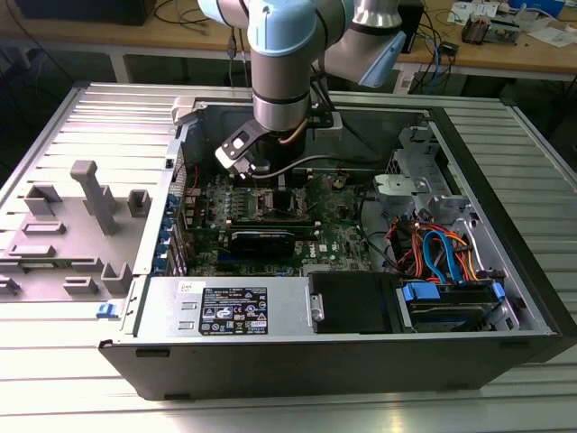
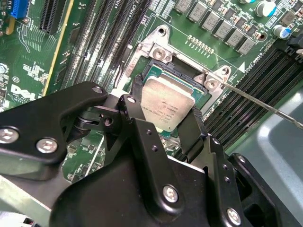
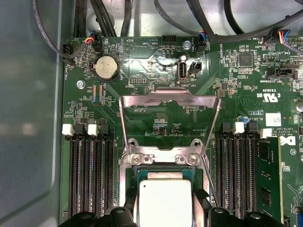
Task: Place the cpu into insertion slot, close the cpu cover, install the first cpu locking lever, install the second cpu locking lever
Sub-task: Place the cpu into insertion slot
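Claw [image 2: 165, 111] closed on cpu [image 2: 163, 94] by two opposite edges over insertion slot [image 2: 182, 70], cpu cover [image 3: 170, 95] open; judged light, stiff, fragile underneath, so hold edges only.

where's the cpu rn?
In both wrist views the cpu is gripped by the gripper right over the socket, beside the flipped-open cover, with memory slots flanking both sides.

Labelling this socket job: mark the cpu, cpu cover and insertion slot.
cpu [image 2: 165, 104]: second wrist view, middle of its silver top.
cpu cover [image 3: 147, 99]: first wrist view, the open frame's cross bar.
insertion slot [image 2: 182, 70]: second wrist view, dark frame edge.
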